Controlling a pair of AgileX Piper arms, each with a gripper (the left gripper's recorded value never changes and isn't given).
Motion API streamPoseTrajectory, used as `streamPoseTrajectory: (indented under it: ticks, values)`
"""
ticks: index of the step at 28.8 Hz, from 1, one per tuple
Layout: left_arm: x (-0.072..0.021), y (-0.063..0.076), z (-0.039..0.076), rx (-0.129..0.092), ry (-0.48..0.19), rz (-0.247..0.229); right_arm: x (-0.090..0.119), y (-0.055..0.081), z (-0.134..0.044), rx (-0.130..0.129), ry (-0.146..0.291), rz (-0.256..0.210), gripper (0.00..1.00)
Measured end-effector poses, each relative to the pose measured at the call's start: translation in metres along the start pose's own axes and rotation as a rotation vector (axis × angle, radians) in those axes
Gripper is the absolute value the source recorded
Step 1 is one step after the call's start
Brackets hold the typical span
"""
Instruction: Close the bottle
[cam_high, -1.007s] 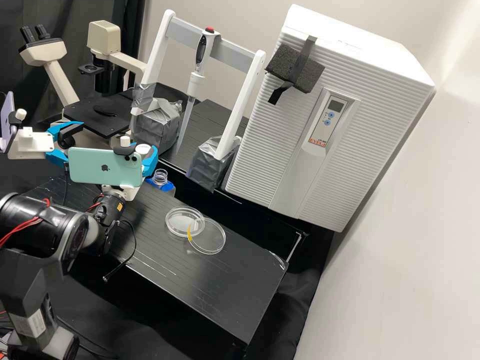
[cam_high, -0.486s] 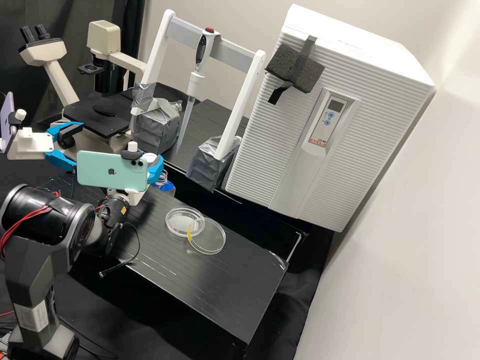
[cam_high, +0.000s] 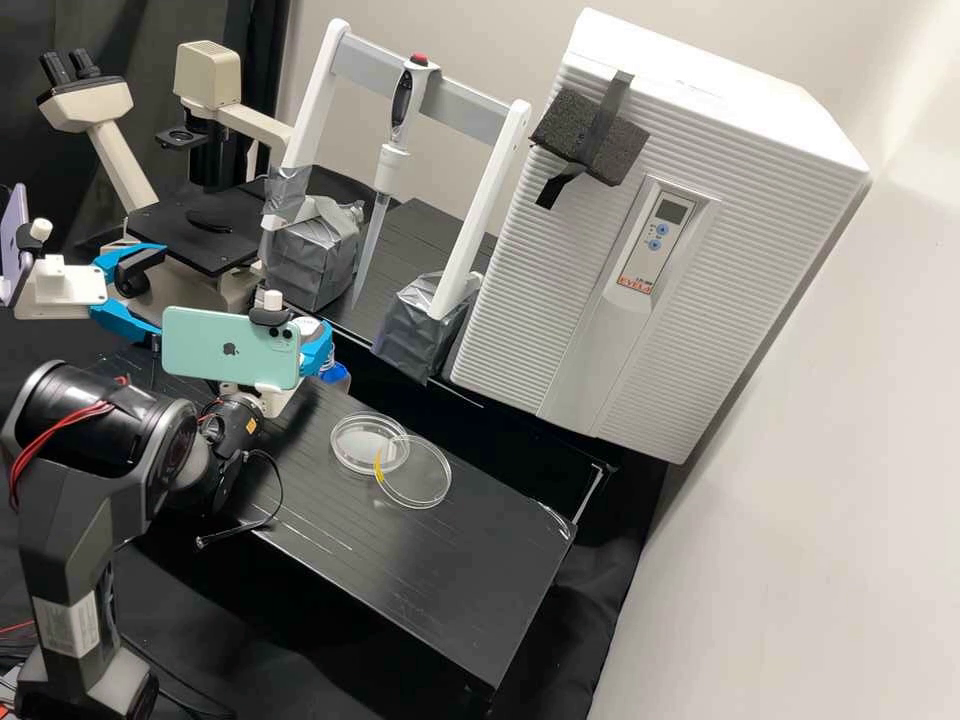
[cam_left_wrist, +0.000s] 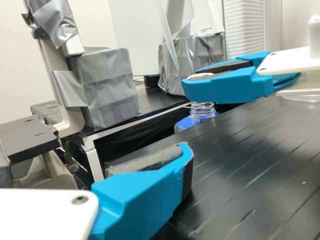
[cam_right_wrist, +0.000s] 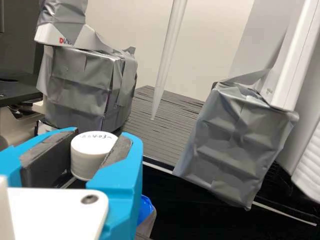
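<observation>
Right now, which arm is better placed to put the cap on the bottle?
Right. The right gripper holds the white cap just above the open bottle; the left gripper stands open and empty, off to one side.

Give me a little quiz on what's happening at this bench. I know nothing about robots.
1. What is clamped in the right gripper? A) a spoon B) a white cap C) a sponge
2. True or false: the cap is already screwed onto the bottle.
3. Fill in: the two clear petri dishes lie on the black ____.

Key: 1 B. 2 False: the bottle's threaded neck is bare, with the cap held just above it. 3 bench.
</observation>
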Motion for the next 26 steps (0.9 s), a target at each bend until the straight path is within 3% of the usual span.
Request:
streamPoseTrajectory:
  ticks: [26]
  values:
    - [0.0011,0.0014,-0.0006,0.009,0.001,0.006,0.0037,0.003,0.007,0.001,-0.029,0.014,0.0]
